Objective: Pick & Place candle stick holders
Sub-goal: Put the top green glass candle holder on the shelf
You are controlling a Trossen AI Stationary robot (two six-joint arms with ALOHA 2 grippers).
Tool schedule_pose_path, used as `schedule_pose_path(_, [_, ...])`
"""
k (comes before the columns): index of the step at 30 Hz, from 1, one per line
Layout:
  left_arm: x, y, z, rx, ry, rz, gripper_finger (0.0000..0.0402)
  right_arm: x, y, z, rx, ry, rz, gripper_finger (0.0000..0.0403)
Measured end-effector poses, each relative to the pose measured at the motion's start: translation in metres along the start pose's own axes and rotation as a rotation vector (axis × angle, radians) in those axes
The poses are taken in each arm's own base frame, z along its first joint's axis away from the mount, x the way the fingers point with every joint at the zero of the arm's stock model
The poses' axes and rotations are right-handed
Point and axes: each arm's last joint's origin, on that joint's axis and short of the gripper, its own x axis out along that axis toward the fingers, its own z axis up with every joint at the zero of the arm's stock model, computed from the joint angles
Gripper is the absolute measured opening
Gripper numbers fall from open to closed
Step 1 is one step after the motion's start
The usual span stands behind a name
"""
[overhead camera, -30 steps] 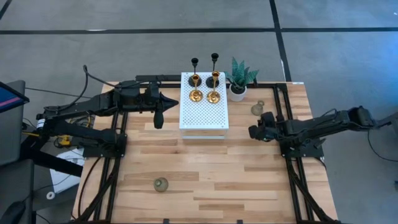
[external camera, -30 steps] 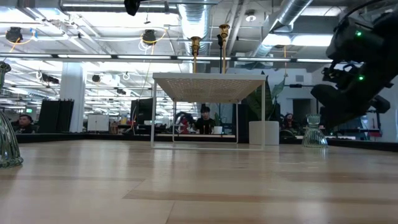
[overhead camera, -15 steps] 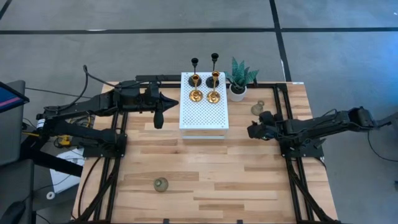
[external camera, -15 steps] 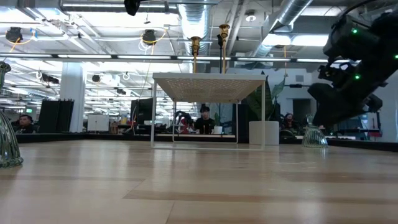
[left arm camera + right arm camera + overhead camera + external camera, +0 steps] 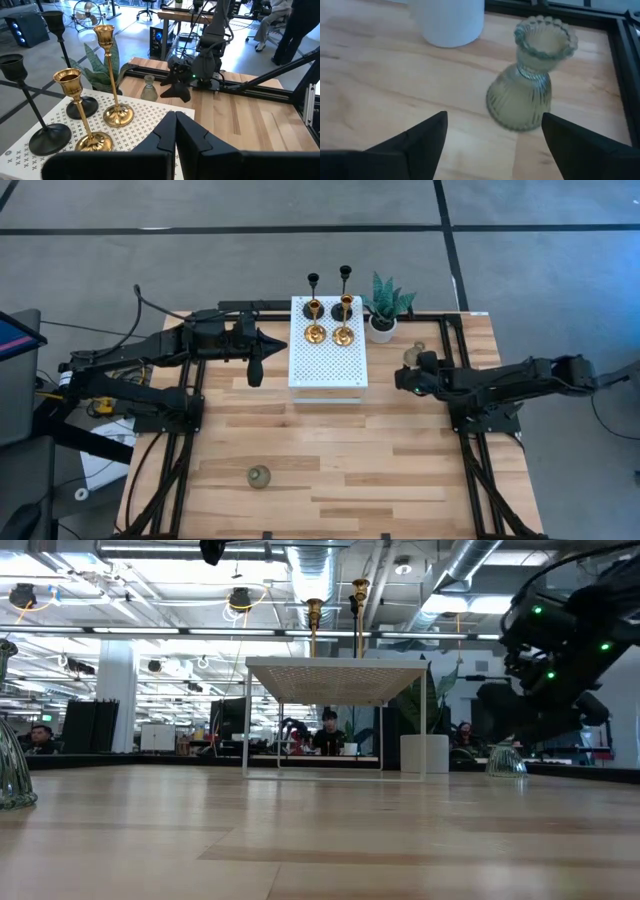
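On the white perforated stand (image 5: 328, 370) at the far middle, two gold candle stick holders (image 5: 314, 332) (image 5: 343, 335) and two slim black ones (image 5: 313, 282) (image 5: 345, 273) rest on their round bases. One pale-green glass holder (image 5: 413, 355) stands upright on the table by the plant. Another (image 5: 259, 476) stands near the front left. My right gripper (image 5: 495, 135) is open just short of the glass holder (image 5: 530, 75), one finger to each side, touching nothing. My left gripper (image 5: 254, 370) hangs shut to the left of the stand.
A potted green plant (image 5: 385, 305) in a white pot (image 5: 450, 20) stands just beyond the glass holder, right of the stand. Black frame rails (image 5: 445, 340) run along the table's sides. Bare wood (image 5: 330, 440) lies across the middle and near part.
My right gripper has moved toward the table's far edge and slightly left, closing in on the glass holder beside the plant. The holder has stayed where it was.
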Motion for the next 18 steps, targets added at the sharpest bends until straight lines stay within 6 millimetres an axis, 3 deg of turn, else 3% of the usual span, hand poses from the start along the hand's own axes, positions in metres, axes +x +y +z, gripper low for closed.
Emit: schedule_pose_path(18, [0.0,0.0,0.0,0.0,0.002,0.0,0.0008,0.034,-0.001,0.016,0.154,-0.043,-0.106,0.0306])
